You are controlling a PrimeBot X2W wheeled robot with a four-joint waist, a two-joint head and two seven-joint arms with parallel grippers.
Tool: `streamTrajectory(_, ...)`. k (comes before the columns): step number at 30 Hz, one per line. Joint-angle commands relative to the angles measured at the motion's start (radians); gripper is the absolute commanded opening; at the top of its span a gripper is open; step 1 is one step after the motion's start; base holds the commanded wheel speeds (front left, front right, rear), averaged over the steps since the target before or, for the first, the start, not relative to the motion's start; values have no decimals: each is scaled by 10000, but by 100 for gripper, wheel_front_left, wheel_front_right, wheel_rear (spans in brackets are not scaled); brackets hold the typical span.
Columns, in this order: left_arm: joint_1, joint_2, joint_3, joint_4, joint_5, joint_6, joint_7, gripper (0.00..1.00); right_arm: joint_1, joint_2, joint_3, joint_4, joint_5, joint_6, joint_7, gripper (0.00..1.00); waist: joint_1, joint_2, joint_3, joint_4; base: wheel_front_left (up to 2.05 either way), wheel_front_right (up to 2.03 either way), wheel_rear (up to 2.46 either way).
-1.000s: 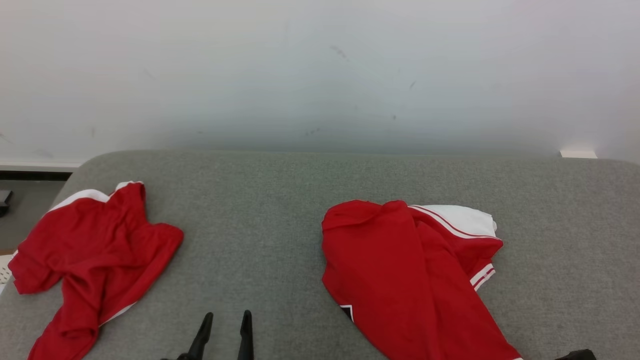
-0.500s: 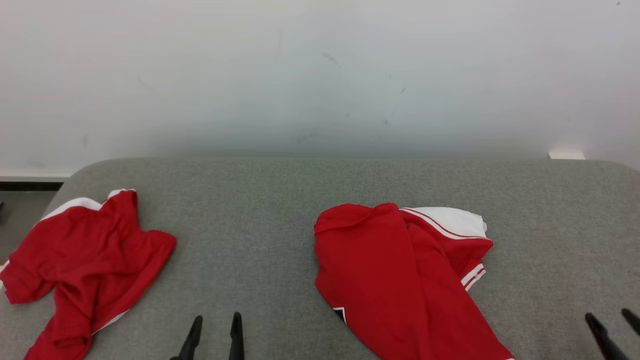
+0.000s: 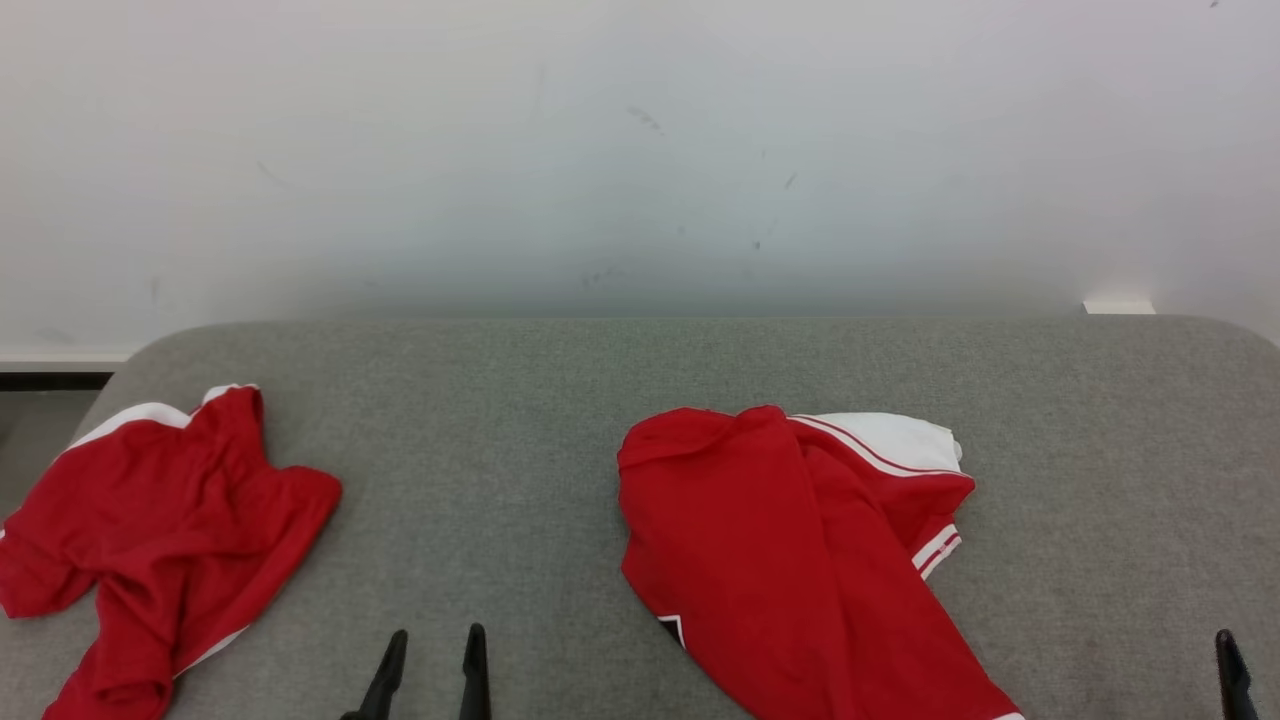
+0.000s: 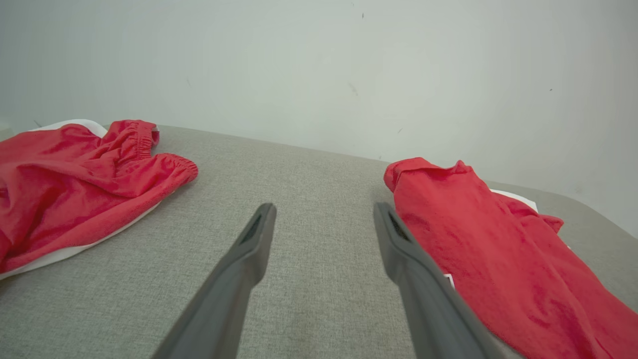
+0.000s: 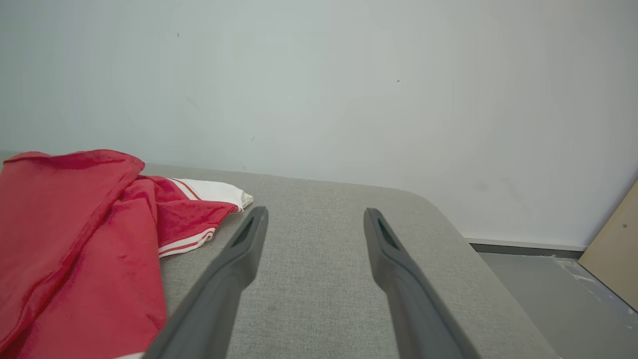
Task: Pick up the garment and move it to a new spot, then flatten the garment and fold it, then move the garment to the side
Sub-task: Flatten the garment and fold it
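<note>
Though mostly red, the rumpled centre garment (image 3: pixel 790 560) shows white striped trim.

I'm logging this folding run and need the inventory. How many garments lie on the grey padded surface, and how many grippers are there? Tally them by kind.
Red garments with white trim: 2, the left garment and the right garment
Grippers: 2, the left gripper and the right gripper, jaws apart on both, nothing held
Total: 4
</note>
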Motion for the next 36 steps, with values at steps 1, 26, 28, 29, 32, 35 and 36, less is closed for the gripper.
streamTrajectory(1,-51,37,17,19,173,-33,-5,100,161,262,-56,180,-129,-22,-115,100,0,-1,9,-12,0,0,0)
streamTrajectory(26,-5381,173,-859,3068,1414,-1345,980,100,-1321,1874,1418,253,-309,-22,-175,100,0,-1,1735,-2546,0,0,0)
streamTrajectory(28,-6237,201,-913,3674,1489,-1444,1338,100,-1493,1901,1514,250,-276,-22,-174,100,0,-1,1960,-2827,0,0,0)
streamTrajectory(29,-6605,225,-937,4002,1501,-1494,1492,100,-1553,1924,1576,265,-267,-22,-175,100,0,-1,2064,-2964,0,0,0)
streamTrajectory(32,-7512,263,-1034,5074,1566,-1555,2158,100,-1753,1937,1740,288,-210,-22,-176,100,0,-1,2303,-3320,0,0,0)
streamTrajectory(35,-8279,407,-1010,6118,1680,-1409,2966,100,-1870,1932,1850,303,-185,-22,-176,100,0,-1,2437,-3576,0,0,0)
streamTrajectory(36,-8471,469,-1038,6446,1753,-1344,3241,100,-1877,1925,1868,321,-192,-22,-176,100,0,-1,2441,-3637,0,0,0)
